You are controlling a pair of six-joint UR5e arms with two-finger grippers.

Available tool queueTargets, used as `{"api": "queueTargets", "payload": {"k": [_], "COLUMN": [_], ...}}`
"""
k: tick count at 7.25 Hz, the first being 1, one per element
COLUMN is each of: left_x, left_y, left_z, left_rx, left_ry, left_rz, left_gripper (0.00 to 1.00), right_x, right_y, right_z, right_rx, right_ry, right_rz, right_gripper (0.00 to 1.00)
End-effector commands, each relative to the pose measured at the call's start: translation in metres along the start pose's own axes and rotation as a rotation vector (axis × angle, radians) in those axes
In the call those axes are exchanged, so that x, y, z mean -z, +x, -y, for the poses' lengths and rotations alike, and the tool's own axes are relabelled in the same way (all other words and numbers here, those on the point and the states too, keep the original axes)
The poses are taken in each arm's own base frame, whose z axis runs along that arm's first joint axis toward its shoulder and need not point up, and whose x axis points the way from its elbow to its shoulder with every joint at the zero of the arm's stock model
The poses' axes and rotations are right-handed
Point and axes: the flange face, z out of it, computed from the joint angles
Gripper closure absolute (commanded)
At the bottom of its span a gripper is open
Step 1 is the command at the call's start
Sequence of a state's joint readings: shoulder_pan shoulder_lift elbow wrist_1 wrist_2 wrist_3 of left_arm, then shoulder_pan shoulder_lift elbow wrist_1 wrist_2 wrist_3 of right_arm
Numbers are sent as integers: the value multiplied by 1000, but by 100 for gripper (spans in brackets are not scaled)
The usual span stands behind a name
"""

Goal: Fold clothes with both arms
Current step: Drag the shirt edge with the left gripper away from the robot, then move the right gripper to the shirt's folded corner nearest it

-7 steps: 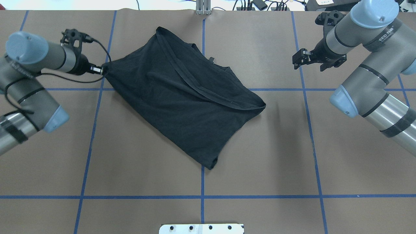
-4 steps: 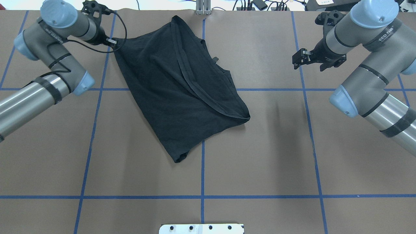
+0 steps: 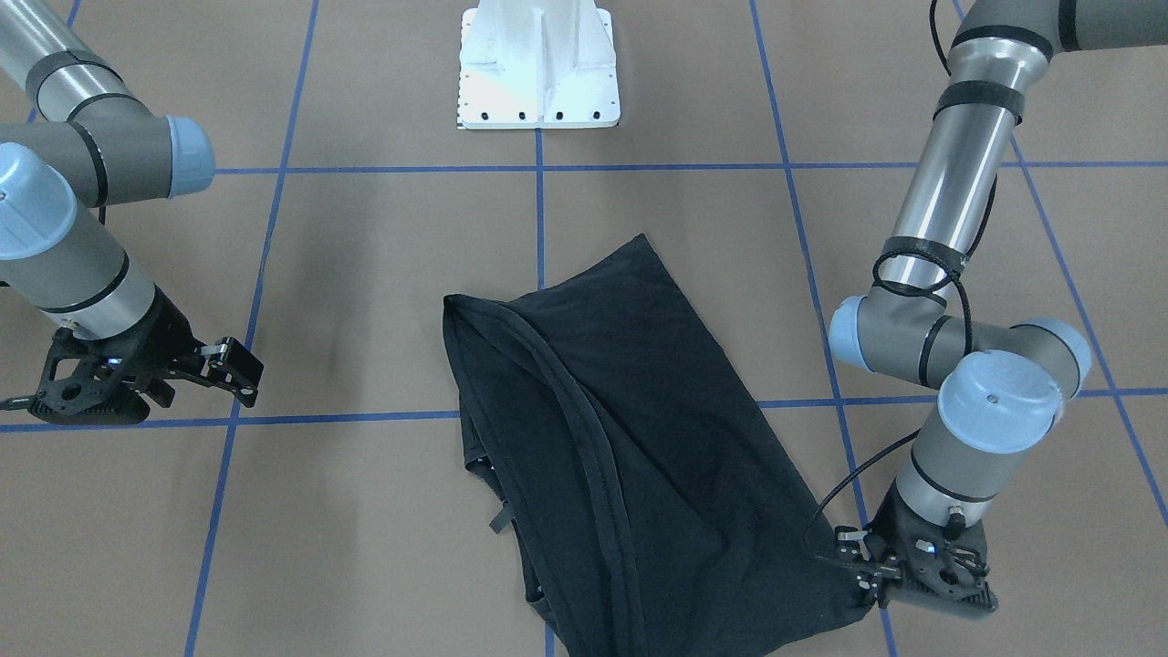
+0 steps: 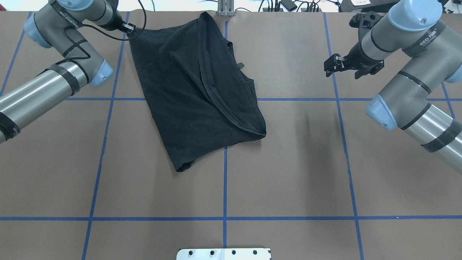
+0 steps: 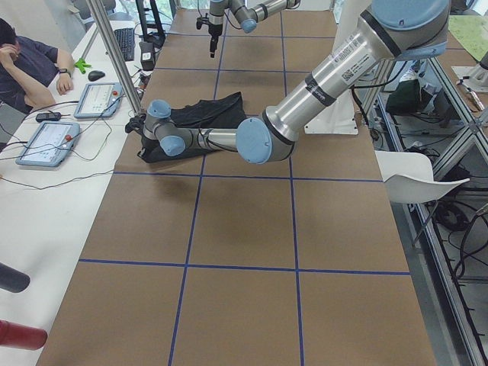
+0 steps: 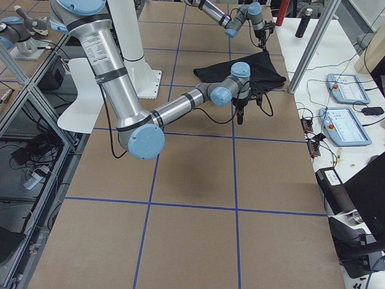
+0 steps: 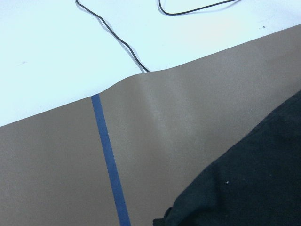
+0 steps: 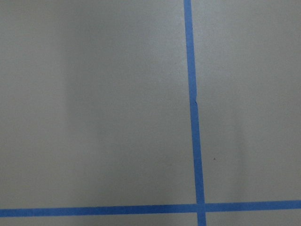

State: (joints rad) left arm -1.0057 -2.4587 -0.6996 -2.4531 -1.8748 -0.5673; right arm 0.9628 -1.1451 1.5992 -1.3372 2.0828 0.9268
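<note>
Dragging T-shirt [image 4: 195, 90] by one corner farther from pedestal base [image 4: 223, 254], left gripper [image 4: 129, 28] still holding that corner but starting to open. Swinging cloth round, mostly flat, far side from base. Keeping right gripper [image 4: 330, 65] parted, empty, well off shirt. Probably straightening, not yet folding.

Brown paper [image 4: 288, 173] covers the tabletop, ruled into squares by blue tape lines [image 4: 225, 187]. Beyond the far edge runs a white bench [image 5: 46, 191] carrying two tablet-like control pendants [image 5: 49, 142], a keyboard [image 5: 126, 42] and loose black cables [image 7: 117, 37]. A metal post [image 5: 114, 57] rises at that edge. Behind the near edge stand a white chair [image 5: 419, 183] and aluminium frames [image 5: 457, 114] over a grey floor [image 6: 57, 205]. Light is even, shadows soft.
</note>
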Motion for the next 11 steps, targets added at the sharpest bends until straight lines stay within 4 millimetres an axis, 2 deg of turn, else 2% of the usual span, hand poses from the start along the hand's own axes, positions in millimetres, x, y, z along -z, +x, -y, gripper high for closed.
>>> {"api": "queueTargets", "payload": {"k": [1, 2, 3, 4, 6, 7, 8, 9, 10, 11], "left_x": [32, 54, 62, 66, 66, 62, 61, 61, 63, 64], "left_y": [-6, -27, -33, -36, -39, -43, -47, -49, -53, -55], "left_z": [27, 36, 17, 1, -4, -11, -17, -25, -37, -42], "left_rx": [-5, -46, -62, -62, -59, -54, -46, -10, -2, 0], "left_ry": [48, 17, 15, 20, 18, 10, 5, 9, 7, 6], "left_rz": [-34, -123, -153, -162, -163, -160, -158, -165, -168, -167], "left_gripper": [0, 0, 0, 0, 0, 0, 0, 0, 0, 0], "right_x": [-1, -4, -9, -8, -17, -35, -52, -67, -77, -81], "right_y": [-6, -12, -23, -48, -91, -107, -127, -169, -200, -204], "right_z": [-1, -4, -10, -15, -33, -49, -52, -49, -47, -51], "right_rx": [-8, -20, -47, -103, -220, -264, -284, -326, -361, -368], "right_ry": [-1, -7, -17, -22, -35, -39, -14, 1, 0, 0], "right_rz": [5, 5, 12, 32, 84, 131, 163, 163, 158, 154], "right_gripper": [1, 1, 0, 0, 1, 2, 2, 3, 5, 8]}}
